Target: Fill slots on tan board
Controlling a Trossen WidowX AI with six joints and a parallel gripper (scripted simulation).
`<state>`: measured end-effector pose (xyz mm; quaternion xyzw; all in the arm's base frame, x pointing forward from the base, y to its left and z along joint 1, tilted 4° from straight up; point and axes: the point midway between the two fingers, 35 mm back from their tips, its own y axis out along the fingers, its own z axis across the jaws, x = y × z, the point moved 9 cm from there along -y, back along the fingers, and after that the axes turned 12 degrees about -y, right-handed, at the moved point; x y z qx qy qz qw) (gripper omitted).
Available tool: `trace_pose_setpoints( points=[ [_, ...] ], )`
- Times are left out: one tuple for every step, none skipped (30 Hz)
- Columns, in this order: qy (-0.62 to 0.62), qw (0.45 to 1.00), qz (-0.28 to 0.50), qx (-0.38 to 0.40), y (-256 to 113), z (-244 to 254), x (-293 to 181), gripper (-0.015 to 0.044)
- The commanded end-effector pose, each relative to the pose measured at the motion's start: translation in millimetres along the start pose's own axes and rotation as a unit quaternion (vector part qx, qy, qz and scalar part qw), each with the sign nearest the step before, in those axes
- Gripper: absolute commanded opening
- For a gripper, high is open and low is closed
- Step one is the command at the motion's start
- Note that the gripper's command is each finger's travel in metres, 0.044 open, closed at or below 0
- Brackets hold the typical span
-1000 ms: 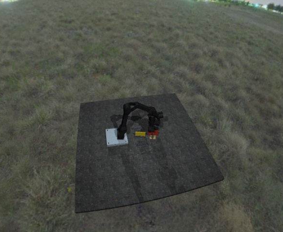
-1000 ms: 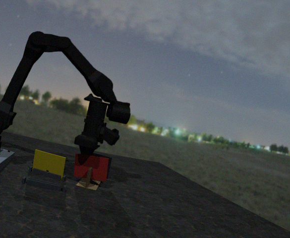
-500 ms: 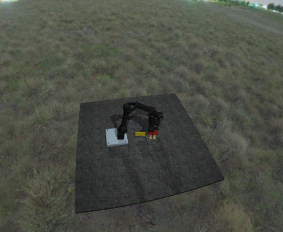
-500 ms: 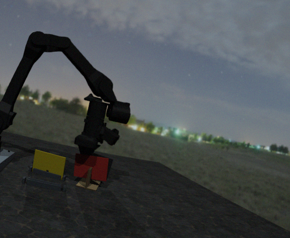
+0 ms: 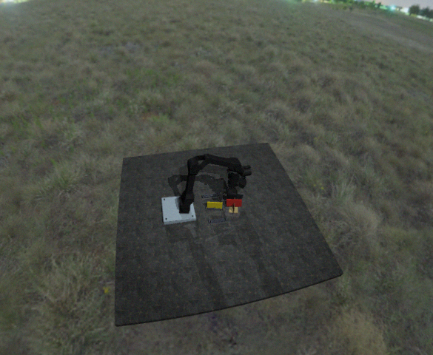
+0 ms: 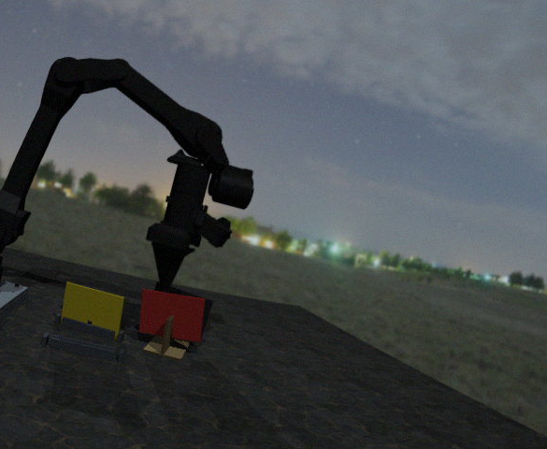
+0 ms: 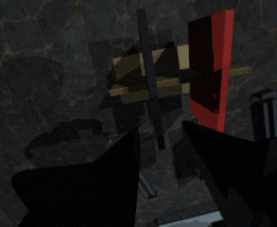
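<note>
noted gripper (image 5: 232, 194) (image 6: 164, 288) (image 7: 160, 130) open partway, fingertips apart, on either side of dark board (image 6: 208, 313) (image 7: 152, 80), clamped on nothing. found dark board and red board (image 5: 234, 203) (image 6: 171, 313) (image 7: 227, 71) upright, crosswise to standing tan board (image 5: 234, 206) (image 6: 167, 330) (image 7: 168, 85). located yellow board (image 5: 214, 205) (image 6: 92, 309) upright in holder (image 6: 90, 327), nearer white base plate (image 5: 170, 210) (image 6: 9, 292). could not verify full seating depth.
</note>
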<state>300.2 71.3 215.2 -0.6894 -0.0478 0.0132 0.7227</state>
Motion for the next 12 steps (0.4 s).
trace_pose_setpoints(
  points=[
    [-0.001, 1.0, -0.011, 0.002, -30.1, -0.1, -2.1, 0.0168],
    [-0.001, 1.0, -0.011, 0.002, -30.1, -0.1, -2.1, 0.0168],
    [-0.001, 1.0, -0.011, 0.002, -30.1, 0.1, -0.9, 0.0168],
    [-0.001, 1.0, -0.011, 0.002, -30.1, 0.2, -0.3, 0.0168],
    [-0.001, 1.0, -0.011, 0.002, -30.1, 0.2, -0.3, 0.0168],
    [-0.001, 1.0, -0.011, 0.002, -30.1, 0.2, -0.3, 0.0168],
    [-0.001, 1.0, -0.011, 0.002, -30.1, 0.2, -0.3, 0.0168],
    [-0.001, 1.0, -0.011, 0.002, -30.1, 0.2, -0.3, 0.0168],
    [-0.001, 1.0, -0.011, 0.002, -30.1, 0.2, -0.3, 0.0168],
    [-0.001, 1.0, -0.011, 0.002, -30.1, 0.2, -0.3, 0.0168],
    [-0.001, 1.0, -0.011, 0.002, -30.1, 0.2, -0.3, 0.0168],
    [-0.001, 1.0, -0.011, 0.002, -30.1, 0.2, -0.3, 0.0168]
  ],
)
